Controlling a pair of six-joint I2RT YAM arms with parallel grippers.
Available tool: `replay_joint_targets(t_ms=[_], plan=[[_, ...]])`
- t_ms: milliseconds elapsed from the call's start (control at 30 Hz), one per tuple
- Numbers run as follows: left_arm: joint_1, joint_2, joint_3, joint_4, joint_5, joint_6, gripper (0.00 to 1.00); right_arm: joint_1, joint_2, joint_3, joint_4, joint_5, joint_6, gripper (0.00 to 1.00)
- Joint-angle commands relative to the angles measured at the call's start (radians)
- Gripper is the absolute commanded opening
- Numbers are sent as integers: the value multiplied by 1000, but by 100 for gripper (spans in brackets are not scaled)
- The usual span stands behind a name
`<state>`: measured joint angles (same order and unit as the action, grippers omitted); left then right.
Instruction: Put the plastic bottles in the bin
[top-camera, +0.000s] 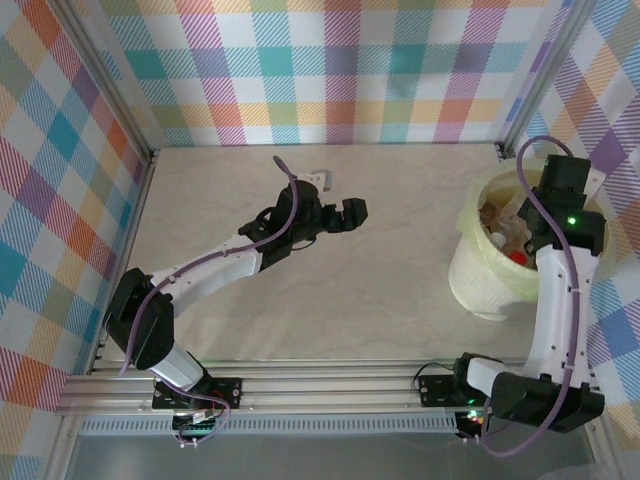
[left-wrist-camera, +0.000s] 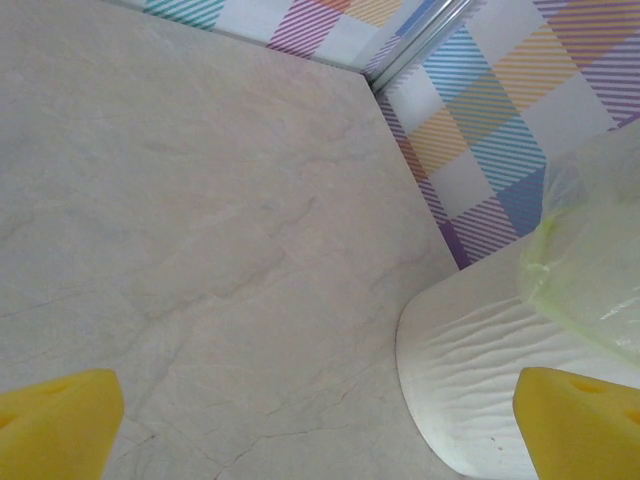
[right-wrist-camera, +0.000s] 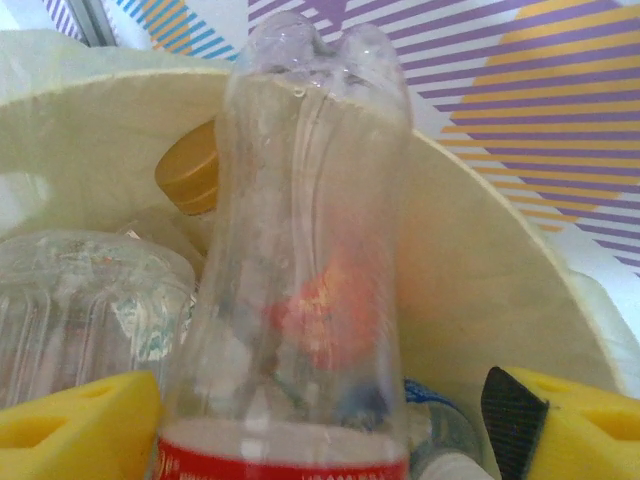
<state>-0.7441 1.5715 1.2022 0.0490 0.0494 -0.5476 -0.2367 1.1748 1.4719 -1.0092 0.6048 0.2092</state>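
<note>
Right wrist: right fingers (right-wrist-camera: 70, 420) parted around a clear bottle (right-wrist-camera: 310, 250) inside the bin (right-wrist-camera: 480, 270); left fingers (left-wrist-camera: 55, 420) spread.

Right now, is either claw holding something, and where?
Apparently nothing: a clear bottle sits between the right gripper's open fingers, at its label, over the bin; left gripper empty.

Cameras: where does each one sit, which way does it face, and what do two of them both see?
Top external: above and behind the bases, looking down at the table; both arms show.
Left wrist: on the left arm, aimed down at the table and the bin side; left gripper yellow fingertips show.
Right wrist: over the bin, facing a clear plastic bottle between the right gripper yellow fingers.
Shared: all three see the bin.
</note>
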Motion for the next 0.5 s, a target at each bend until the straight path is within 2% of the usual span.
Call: replay_joint_targets(t_ms=[0,300,400,467], plan=[[-6,-21,33,-31,-18,27,100,-18,49,24,-31,22,28,78],[-7,-11,52,-56,-22,35,100,-46,20,-73,-53,52,55,68],[-7,-8,59,-64,-22,38,100,-49,18,-41,-81,50,61,70],[-7,-15,58,-67,-34,44,100,-48,13,-2,-94,34,56,77]])
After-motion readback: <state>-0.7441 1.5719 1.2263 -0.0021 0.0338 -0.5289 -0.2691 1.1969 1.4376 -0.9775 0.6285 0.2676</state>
